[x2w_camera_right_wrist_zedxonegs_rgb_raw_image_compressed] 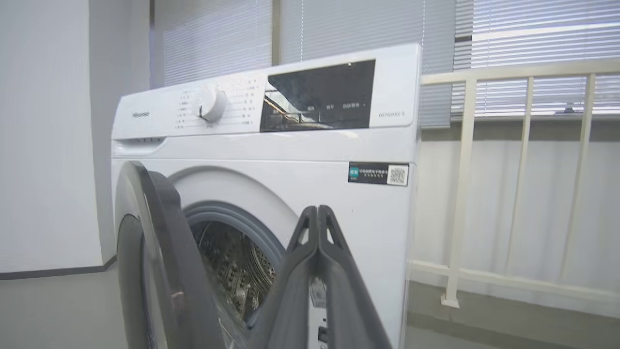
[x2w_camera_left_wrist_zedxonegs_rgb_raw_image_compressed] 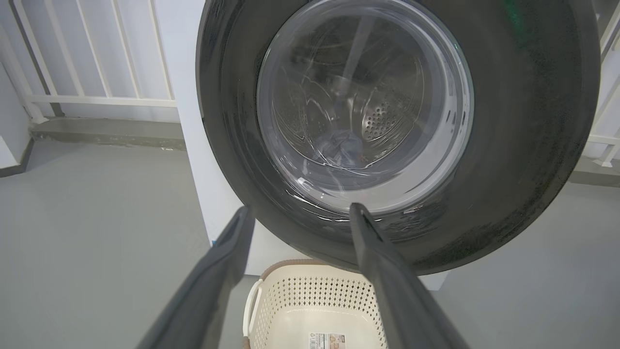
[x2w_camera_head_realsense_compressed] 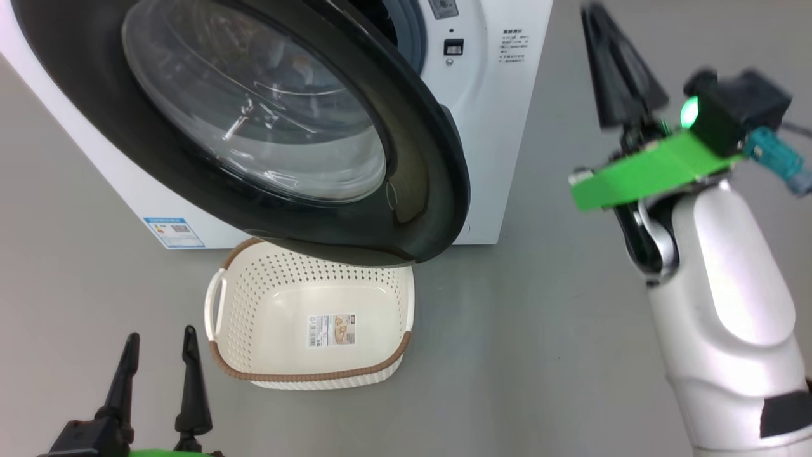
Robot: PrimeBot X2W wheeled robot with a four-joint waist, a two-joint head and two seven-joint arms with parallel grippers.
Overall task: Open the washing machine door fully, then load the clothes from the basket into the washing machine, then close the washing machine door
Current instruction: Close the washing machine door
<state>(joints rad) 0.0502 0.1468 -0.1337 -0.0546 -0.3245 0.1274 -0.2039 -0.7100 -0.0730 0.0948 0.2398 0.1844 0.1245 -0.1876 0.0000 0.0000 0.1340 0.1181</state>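
The washing machine [x2w_camera_head_realsense_compressed: 501, 127] stands with its door [x2w_camera_head_realsense_compressed: 425, 190] swung partway out, the black ring and glass bowl facing me. Below the door the basket [x2w_camera_head_realsense_compressed: 304, 376] sits on the floor with only its label sticker inside. In the left wrist view a bluish bundle of clothes [x2w_camera_left_wrist_zedxonegs_rgb_raw_image_compressed: 339, 148] shows through the door [x2w_camera_left_wrist_zedxonegs_rgb_raw_image_compressed: 523, 145] glass, lying in the steel drum. My left gripper [x2w_camera_head_realsense_compressed: 158, 343] is open and low, just left of the basket [x2w_camera_left_wrist_zedxonegs_rgb_raw_image_compressed: 310, 291]. My right gripper [x2w_camera_head_realsense_compressed: 590, 13] is shut on nothing, raised to the right of the machine. In the right wrist view it [x2w_camera_right_wrist_zedxonegs_rgb_raw_image_compressed: 317, 211] points at the machine [x2w_camera_right_wrist_zedxonegs_rgb_raw_image_compressed: 290, 145], right of the door [x2w_camera_right_wrist_zedxonegs_rgb_raw_image_compressed: 150, 228].
A white railing [x2w_camera_right_wrist_zedxonegs_rgb_raw_image_compressed: 465, 184] runs right of the machine and another stretch [x2w_camera_left_wrist_zedxonegs_rgb_raw_image_compressed: 97, 99] behind it on the left. Grey floor [x2w_camera_head_realsense_compressed: 539, 330] spreads around the basket. A blue energy sticker [x2w_camera_head_realsense_compressed: 173, 231] marks the machine's lower front.
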